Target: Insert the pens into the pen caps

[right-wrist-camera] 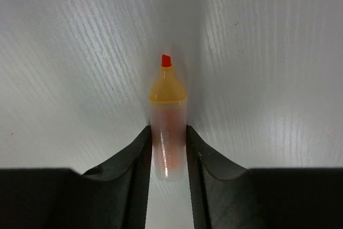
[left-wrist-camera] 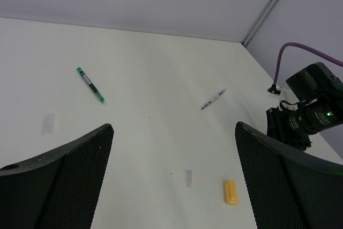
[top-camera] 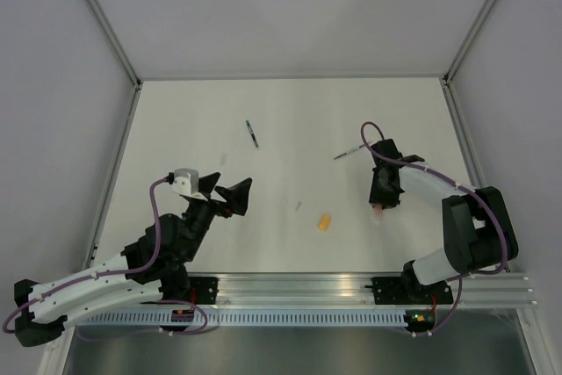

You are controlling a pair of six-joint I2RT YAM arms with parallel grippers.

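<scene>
Pickup step in hand: right gripper (right-wrist-camera: 169, 132) pinches the orange pen (right-wrist-camera: 167, 97) by its barrel at the table's (top-camera: 290, 111) right side, left gripper (left-wrist-camera: 172, 128) stands spread, empty; next, judged, carrying it to the left gripper, the orange-yellow cap (top-camera: 324, 222) lying mid-table.

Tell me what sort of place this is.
Likely a robot lab test cell: white table boxed in by plain walls, two arms bolted to an aluminium rail, right hand gripping an orange pen.

Bright, even light, soft shadows.
</scene>
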